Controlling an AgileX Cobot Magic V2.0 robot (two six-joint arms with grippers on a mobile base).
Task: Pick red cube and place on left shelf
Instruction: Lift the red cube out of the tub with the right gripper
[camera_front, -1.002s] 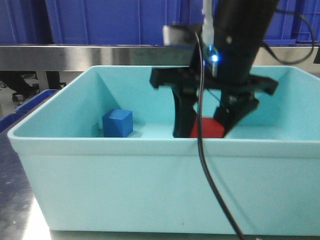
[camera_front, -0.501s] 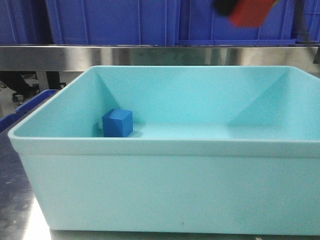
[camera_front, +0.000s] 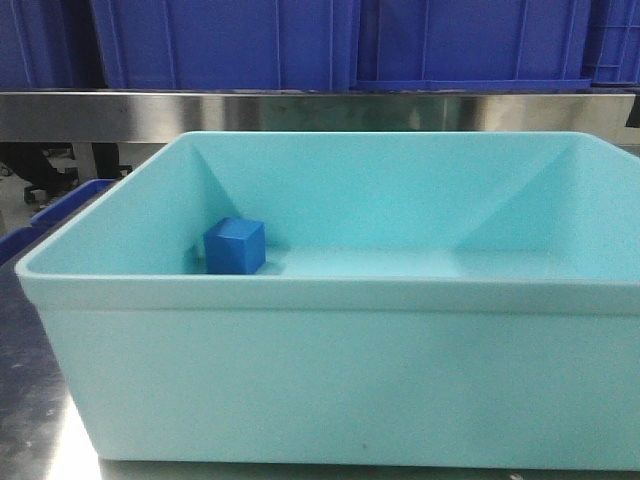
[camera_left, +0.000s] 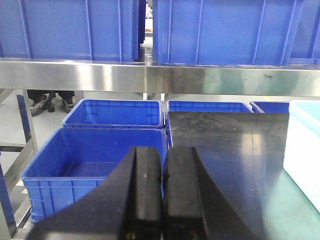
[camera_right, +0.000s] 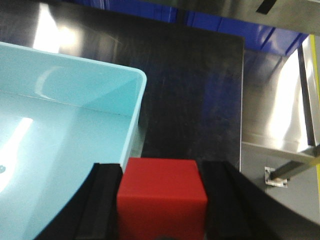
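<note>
The red cube (camera_right: 162, 197) is clamped between the two black fingers of my right gripper (camera_right: 161, 187), held in the air above the right rim of the light-blue bin (camera_right: 136, 115). Neither that gripper nor the cube shows in the front view. My left gripper (camera_left: 163, 172) has its fingers pressed together with nothing between them, hovering over the dark tabletop (camera_left: 230, 145) and pointing at the steel shelf rail (camera_left: 160, 77).
A blue cube (camera_front: 235, 246) sits at the back left inside the light-blue bin (camera_front: 330, 300). Blue crates (camera_left: 112, 112) stand under the shelf at the left; more blue crates (camera_left: 225, 30) line the shelf top. A steel frame (camera_right: 280, 115) lies right of the table.
My right gripper lifted the red cube out of the bin, rose past the top of the front view and left it. The blue cube stayed put.
</note>
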